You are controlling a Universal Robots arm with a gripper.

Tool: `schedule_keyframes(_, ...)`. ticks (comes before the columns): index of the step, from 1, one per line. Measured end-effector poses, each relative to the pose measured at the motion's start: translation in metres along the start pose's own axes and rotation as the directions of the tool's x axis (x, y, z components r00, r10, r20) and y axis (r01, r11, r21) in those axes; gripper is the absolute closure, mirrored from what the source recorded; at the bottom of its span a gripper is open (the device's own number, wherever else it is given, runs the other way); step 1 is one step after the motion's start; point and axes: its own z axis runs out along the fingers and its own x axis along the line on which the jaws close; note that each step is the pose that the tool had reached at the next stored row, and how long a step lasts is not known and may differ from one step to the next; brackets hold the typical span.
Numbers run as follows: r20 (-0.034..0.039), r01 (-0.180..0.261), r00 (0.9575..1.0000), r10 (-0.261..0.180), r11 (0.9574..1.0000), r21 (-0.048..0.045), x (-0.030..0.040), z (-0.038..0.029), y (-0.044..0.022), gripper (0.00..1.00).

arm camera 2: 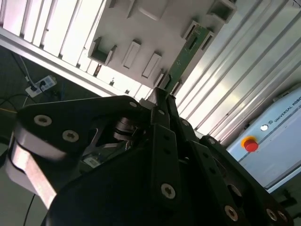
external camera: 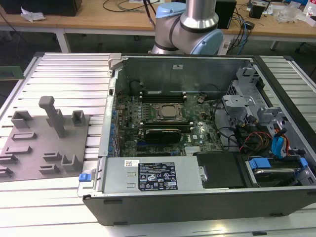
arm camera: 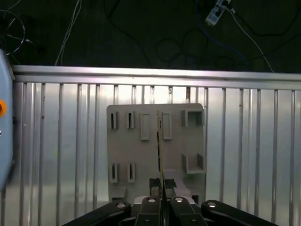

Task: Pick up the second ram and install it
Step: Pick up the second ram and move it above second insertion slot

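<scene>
The tool (arm camera: 162, 182) is clamped on one end of the second ram (arm camera 2: 190, 47), a green stick held over the grey holder tray (arm camera: 127, 150) in both wrist views. At the exterior view's left that tray lies on the ribbed desk (external camera: 59, 69), beside the open computer case (external camera: 197, 207).

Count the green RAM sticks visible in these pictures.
1: the second ram, clamped in the fingers above the grey holder tray. Others may sit hidden in the slots of the computer case.
</scene>
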Motion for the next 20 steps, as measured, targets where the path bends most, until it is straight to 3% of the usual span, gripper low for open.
schedule_keyframes(10,0.0,0.0,1.0,0.0,1.0,0.0,-0.0071,-0.0233,0.0003,0.86)
schedule_keyframes(12,0.0,0.0,1.0,0.0,1.0,0.0,-0.0099,-0.0319,0.0004,0.86)
schedule_keyframes(15,0.0019,0.0,1.0,0.0,1.0,0.0001,-0.0113,-0.0355,0.0002,0.86)
schedule_keyframes(17,0.0033,0.0,1.0,0.0,1.0,-0.0055,-0.0115,-0.0357,-0.0022,0.86)
schedule_keyframes(20,0.0033,0.0,1.0,0.0,1.0,-0.0058,-0.0115,-0.0357,-0.0022,0.86)
